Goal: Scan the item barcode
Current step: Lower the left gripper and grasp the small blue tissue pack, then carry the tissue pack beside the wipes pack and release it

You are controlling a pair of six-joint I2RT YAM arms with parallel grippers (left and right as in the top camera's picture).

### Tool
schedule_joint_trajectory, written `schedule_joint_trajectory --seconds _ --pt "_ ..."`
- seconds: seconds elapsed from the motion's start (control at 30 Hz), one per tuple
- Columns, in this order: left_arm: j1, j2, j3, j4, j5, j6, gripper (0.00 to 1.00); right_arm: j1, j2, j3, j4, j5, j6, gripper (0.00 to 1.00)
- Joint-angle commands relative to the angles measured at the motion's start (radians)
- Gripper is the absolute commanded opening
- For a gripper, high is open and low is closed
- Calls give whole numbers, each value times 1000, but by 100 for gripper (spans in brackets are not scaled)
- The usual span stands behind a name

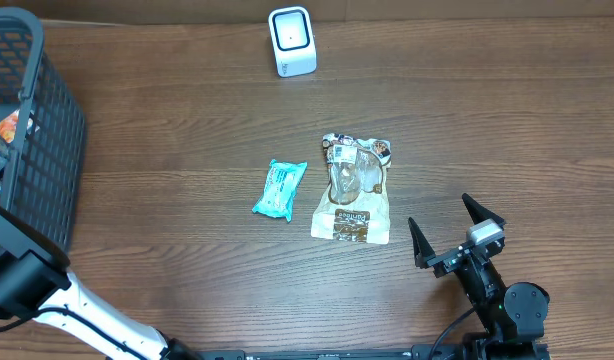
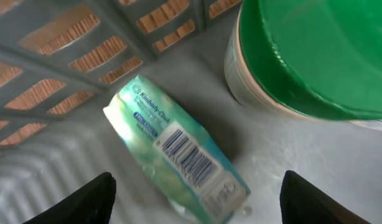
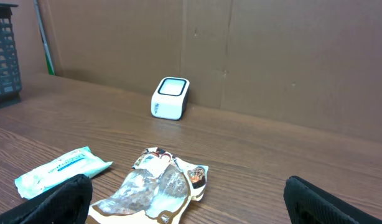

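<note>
I hold the left gripper [image 2: 198, 186] spread inside the basket [image 1: 49, 130], straddling one tissue pack [image 2: 178, 155]. Barcode up, hemmed between the mesh wall and one green-lidded tub [image 2: 315, 56].

Right gripper [image 1: 457, 232] spread wide, well above the table [image 1: 507, 120].

I count one teal pack [image 1: 279, 189], one snack bag [image 1: 353, 190] and one scanner [image 1: 292, 40], with bare wood around each.
</note>
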Motion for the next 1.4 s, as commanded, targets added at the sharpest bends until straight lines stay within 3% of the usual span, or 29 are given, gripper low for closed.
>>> schedule_joint_trajectory --seconds 0.0,0.17,0.23,0.3,0.4,0.43,0.77,0.87,1.13,1.37 --pt "-5 30 -7 19 -21 -10 68 -1 -12 -12 6 -6 7 100" --pt "-6 60 -7 46 -21 -10 66 -1 -12 -12 6 -6 7 100" --pt "-7 68 -7 48 -21 -10 60 -1 -12 -12 6 -6 7 100" --pt "-7 69 -7 50 -17 -10 47 -1 -12 -12 6 -6 7 100" --pt "-7 68 -7 53 -18 0 11 -1 -12 -12 6 -6 7 100" --pt "-7 68 -7 52 -18 3 5 -1 -12 -12 6 -6 7 100" --pt "-7 29 -5 -24 -3 1 4 -1 -12 -12 6 -6 7 100" --pt "-7 -39 -5 -38 61 2 4 -1 -12 -12 6 -6 7 100" --pt "-7 -361 -5 -6 303 -8 4 -1 -12 -12 6 -6 7 100" --pt "-15 -630 -5 -10 672 -89 4 -1 -12 -12 6 -6 7 100"
